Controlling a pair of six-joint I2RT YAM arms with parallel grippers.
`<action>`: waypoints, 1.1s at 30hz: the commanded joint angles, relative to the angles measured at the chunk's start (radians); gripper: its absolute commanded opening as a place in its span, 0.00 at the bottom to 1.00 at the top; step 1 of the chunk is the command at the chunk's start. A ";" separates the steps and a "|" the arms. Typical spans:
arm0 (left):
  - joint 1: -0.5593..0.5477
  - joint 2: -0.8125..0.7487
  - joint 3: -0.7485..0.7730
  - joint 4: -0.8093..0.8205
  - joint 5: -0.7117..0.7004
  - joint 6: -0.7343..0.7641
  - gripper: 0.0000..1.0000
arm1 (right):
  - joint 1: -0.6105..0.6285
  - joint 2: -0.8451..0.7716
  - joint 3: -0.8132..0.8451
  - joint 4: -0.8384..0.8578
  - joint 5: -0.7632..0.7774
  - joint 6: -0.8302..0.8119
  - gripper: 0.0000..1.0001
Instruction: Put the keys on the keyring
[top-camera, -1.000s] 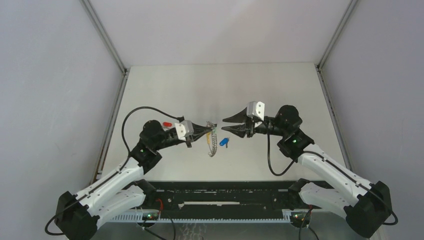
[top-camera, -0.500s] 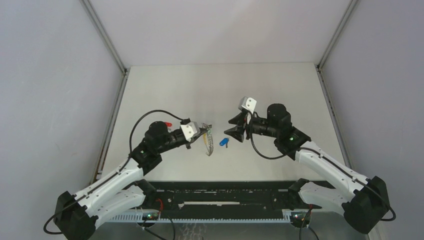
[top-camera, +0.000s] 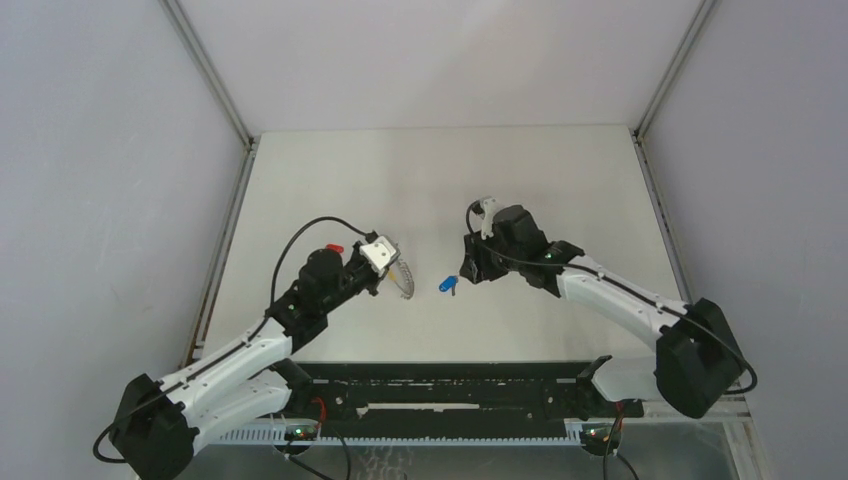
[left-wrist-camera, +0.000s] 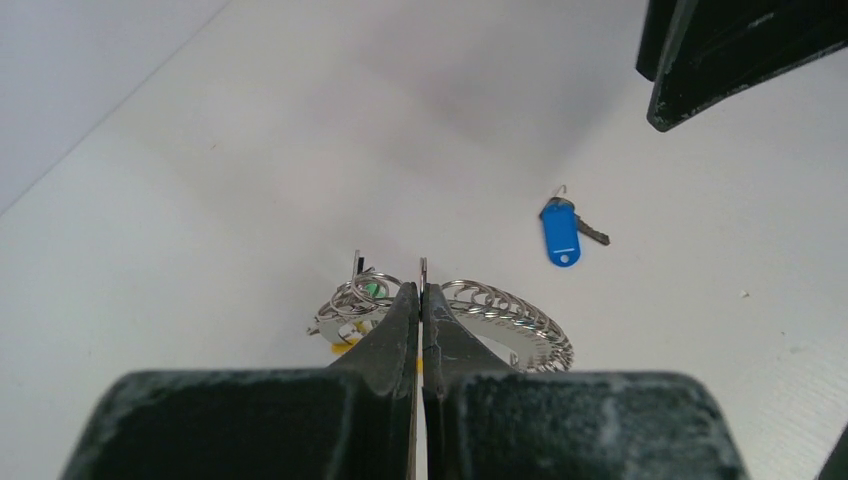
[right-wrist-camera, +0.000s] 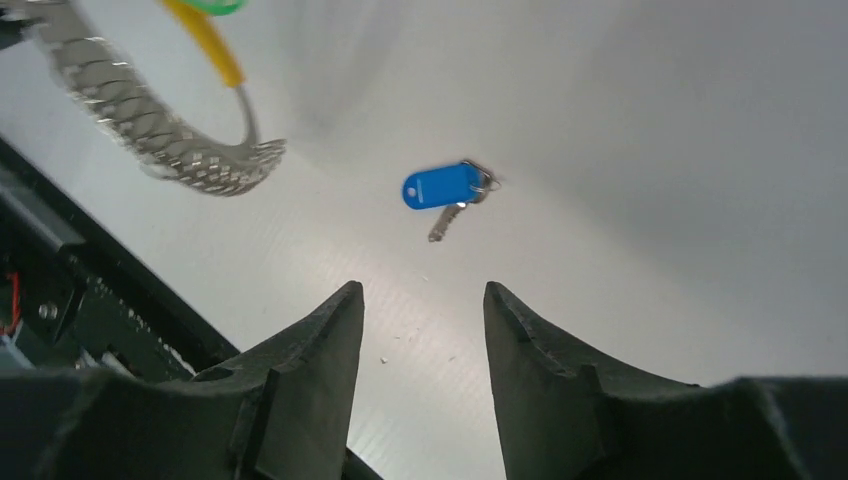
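Left claw (left-wrist-camera: 421, 297) is pressed fully shut, its two dark fingers meeting flat, with a thin sliver of the keyring's metal standing up out of the seam between them. The keyring (left-wrist-camera: 470, 312) sits right at the claw's tip, well above the white tabletop (top-camera: 400, 170). It is a small cluster of thin silver split rings on one side, a stub of yellow tab and a speck of green beneath them, and a curved loop of silvery, ribbed chain sweeping out to the other side. From the right wrist view the yellow tab reads as a narrow strip leading into that chain.

Right claw (right-wrist-camera: 422, 290) is about half open and holds nothing; its fingers frame bare tabletop, with the blue key (right-wrist-camera: 443, 186) lying just beyond their tips. That key has an oblong blue plastic head with a small hole at one end, a tiny wire ring at the other, and a short grey metal blade angling out from under it. It lies flat on the tabletop between the two claws, apart from the keyring.

The red key (top-camera: 334, 250) shows only as a small red spot on the tabletop beside the left arm's wrist; its blade cannot be made out.
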 joint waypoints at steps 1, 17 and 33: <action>0.027 -0.015 -0.005 0.092 -0.082 -0.052 0.00 | 0.016 0.077 0.086 -0.055 0.161 0.269 0.48; 0.051 -0.087 -0.033 0.122 -0.092 -0.080 0.00 | 0.213 0.396 0.192 -0.085 0.599 0.827 0.48; 0.052 -0.097 -0.034 0.122 -0.088 -0.081 0.00 | 0.222 0.475 0.214 -0.070 0.686 0.977 0.32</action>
